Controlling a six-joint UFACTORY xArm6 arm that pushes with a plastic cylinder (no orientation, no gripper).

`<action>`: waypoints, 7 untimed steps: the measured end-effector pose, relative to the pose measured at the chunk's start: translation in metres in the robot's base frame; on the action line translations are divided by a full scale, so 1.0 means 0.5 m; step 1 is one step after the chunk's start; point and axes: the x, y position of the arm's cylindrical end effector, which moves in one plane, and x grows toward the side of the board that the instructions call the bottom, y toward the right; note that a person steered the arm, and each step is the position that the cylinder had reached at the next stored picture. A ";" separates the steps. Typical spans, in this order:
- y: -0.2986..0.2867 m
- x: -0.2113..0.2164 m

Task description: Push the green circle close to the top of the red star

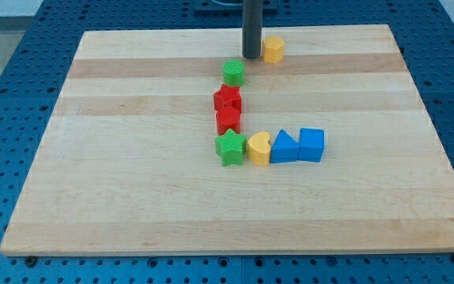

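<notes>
The green circle [233, 72] sits on the wooden board, just above the red star [228, 99] and almost touching its top. My tip [251, 56] is at the view's top, up and to the right of the green circle, with a small gap between them. A yellow hexagon block [273, 49] lies right beside the tip on its right.
A second red block [228, 120] lies directly below the red star. Below it runs a row: a green star [230, 147], a yellow heart [259, 148], a blue triangle [284, 147] and a blue cube [311, 145]. The board [132, 181] rests on a blue perforated table.
</notes>
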 end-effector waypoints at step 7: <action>-0.036 0.100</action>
